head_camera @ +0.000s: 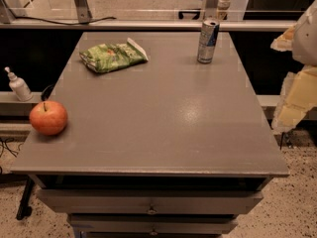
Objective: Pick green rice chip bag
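Observation:
The green rice chip bag [113,56] lies flat on the grey table [163,118] at its far left; it is shiny light green with a white end toward the right. My gripper [296,100] shows as pale, cream-coloured parts at the right edge of the view, beside the table's right side and well away from the bag. It holds nothing that I can see.
A red apple [48,117] sits at the table's left edge, near the front. A silver-and-blue drink can [208,41] stands upright at the far right. A small white pump bottle [19,85] stands on a ledge left of the table. Drawers [148,202] run below the front edge.

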### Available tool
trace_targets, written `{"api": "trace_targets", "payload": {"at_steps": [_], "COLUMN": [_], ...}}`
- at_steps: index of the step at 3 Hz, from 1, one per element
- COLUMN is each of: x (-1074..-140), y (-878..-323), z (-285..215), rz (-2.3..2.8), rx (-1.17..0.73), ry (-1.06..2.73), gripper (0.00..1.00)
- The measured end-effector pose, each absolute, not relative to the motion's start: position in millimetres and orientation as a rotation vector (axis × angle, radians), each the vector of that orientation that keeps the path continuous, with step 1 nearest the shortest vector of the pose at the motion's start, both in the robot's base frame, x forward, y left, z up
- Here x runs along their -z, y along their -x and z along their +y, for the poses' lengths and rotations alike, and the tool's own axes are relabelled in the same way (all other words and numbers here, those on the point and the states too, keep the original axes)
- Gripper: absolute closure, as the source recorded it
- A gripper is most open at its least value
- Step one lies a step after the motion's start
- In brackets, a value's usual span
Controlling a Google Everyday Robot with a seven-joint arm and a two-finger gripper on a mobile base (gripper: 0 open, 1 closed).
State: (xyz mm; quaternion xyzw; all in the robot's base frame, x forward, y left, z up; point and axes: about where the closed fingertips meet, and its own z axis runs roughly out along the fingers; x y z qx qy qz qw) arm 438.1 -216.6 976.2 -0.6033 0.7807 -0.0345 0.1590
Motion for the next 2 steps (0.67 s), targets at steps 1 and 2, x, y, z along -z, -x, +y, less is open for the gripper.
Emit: {"api": "trace_targets", "payload": {"at_steps": [1,2], "x": [-976.2,-973.9], "y": [-438.2,-445.1], "z": [-216.6,-208.6], "rz": [2.232,2.211], "rx": [0.098,0.037], "ry": [1.724,1.683], "gripper": [0.0,0.0]}}
